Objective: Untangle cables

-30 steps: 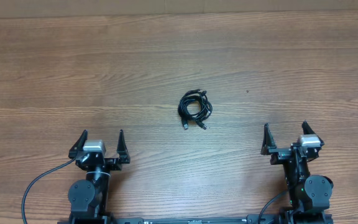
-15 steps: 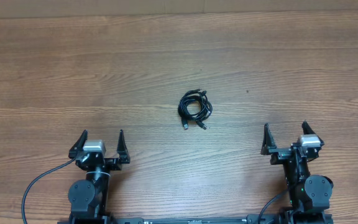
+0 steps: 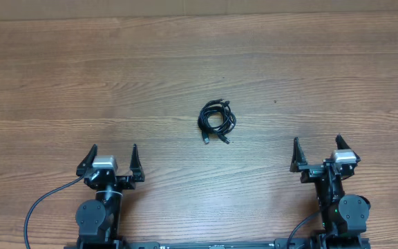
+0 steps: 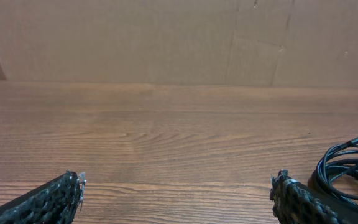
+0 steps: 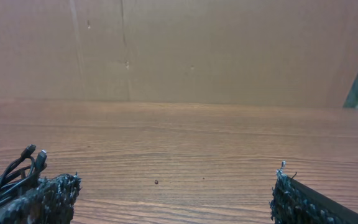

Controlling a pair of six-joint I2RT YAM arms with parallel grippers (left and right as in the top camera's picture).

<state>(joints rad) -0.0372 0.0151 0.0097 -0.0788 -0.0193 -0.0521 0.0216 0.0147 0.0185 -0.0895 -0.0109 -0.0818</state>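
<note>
Wood-grain worktop (image 3: pixel 323 62) fills the overhead view, with a plain cardboard wall (image 4: pixel 166 37) rising behind its far edge. On it the cables (image 3: pixel 216 121) lie as one small black coil near the middle, a few plug ends sticking out of the loop. The left fingers (image 3: pixel 135 162) are spread wide with nothing between them, and so are the right fingers (image 3: pixel 296 153). Both pairs sit at the near edge, pointing towards the far side. The coil rests between the two arms and farther out than either, well apart from both and touched by neither. From the left wrist it shows at the frame's right edge, beyond the fingertip on that side. From the right wrist it shows at the left edge, partly hidden behind the fingertip there.
</note>
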